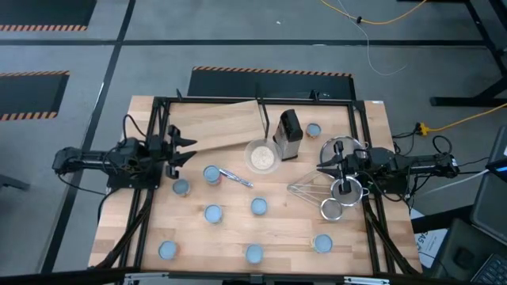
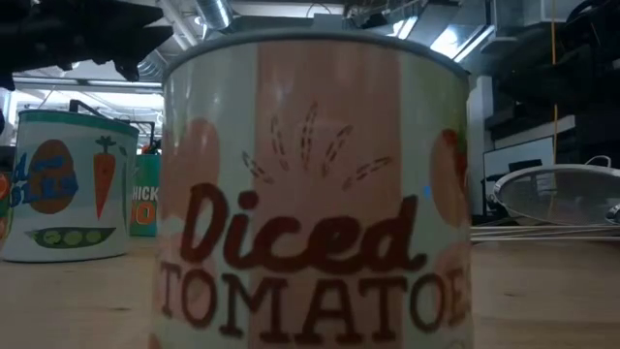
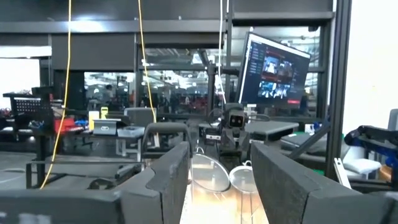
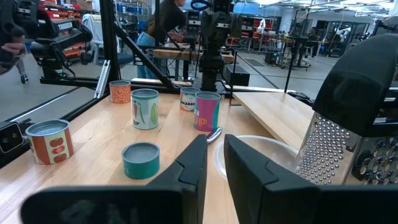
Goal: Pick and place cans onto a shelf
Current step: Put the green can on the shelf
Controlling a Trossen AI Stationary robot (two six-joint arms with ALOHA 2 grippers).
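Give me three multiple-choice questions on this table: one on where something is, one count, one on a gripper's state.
1. The can beside the grater stands: A in a bowl; B on the tabletop; C in a strainer.
2. Cans on the shelf: A none; B two; C four.
3. The left gripper is: A open, empty; B shut on a can; C shut on a spoon.
B, wood surrounds it; A, the board lies bare; A, its fingers stand apart, nothing between.
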